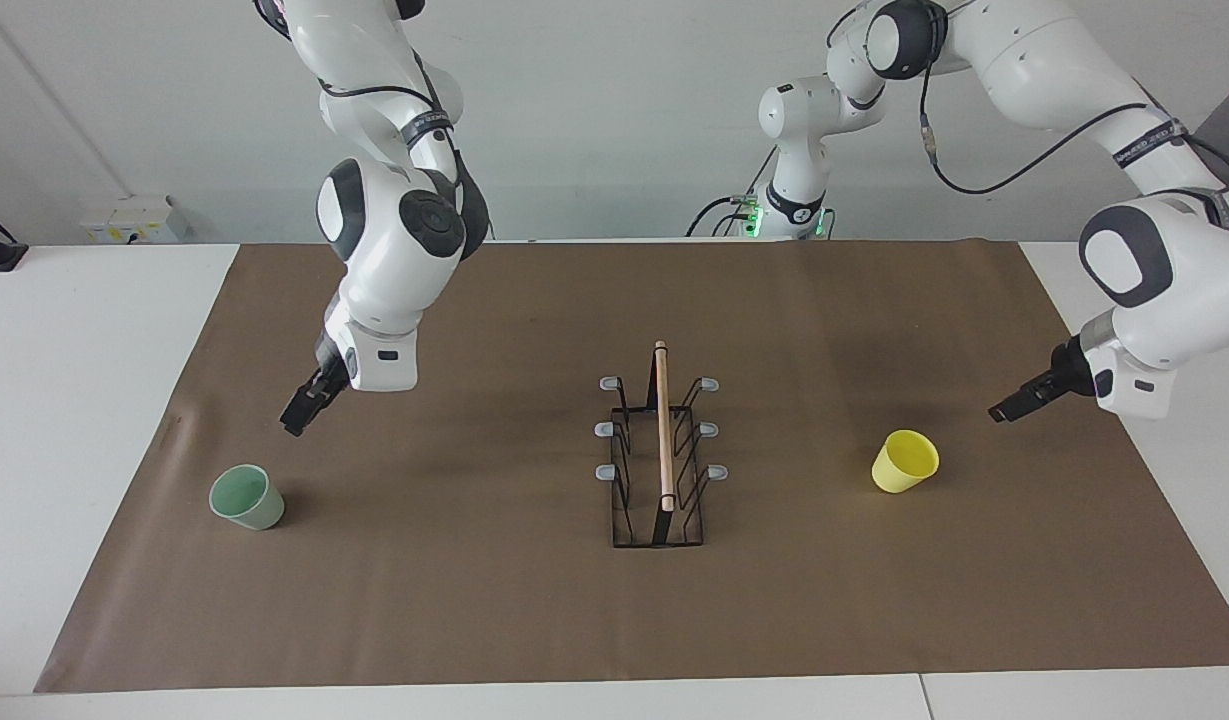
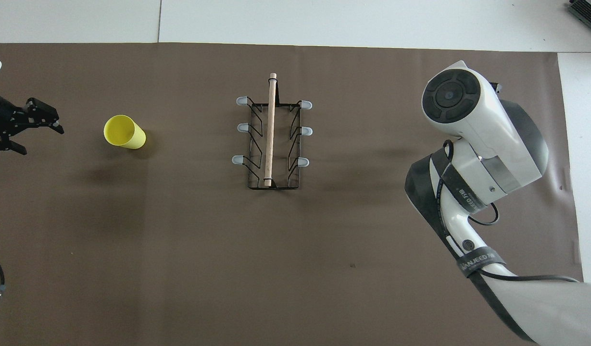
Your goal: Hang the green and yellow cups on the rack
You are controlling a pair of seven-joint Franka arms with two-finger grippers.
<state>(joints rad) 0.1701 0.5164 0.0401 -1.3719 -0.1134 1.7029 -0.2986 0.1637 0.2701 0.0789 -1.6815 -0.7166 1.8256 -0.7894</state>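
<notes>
The rack [image 1: 662, 450] [image 2: 272, 139], black wire with a wooden rod on top and grey-tipped prongs, stands mid-mat with nothing on it. The green cup [image 1: 246, 497] stands mouth up toward the right arm's end of the table; the right arm hides it in the overhead view. My right gripper [image 1: 296, 420] hangs tilted above the mat, short of that cup, apart from it and open. The yellow cup [image 1: 905, 461] [image 2: 123, 132] stands mouth up toward the left arm's end. My left gripper [image 1: 1004, 411] [image 2: 43, 141] hovers open beside it, apart from it, holding nothing.
A brown paper mat [image 1: 474, 600] covers most of the white table [image 1: 74, 400]. The right arm's bulky wrist [image 2: 473, 125] hangs over the mat at its end. A small grey box [image 1: 134, 218] sits by the wall.
</notes>
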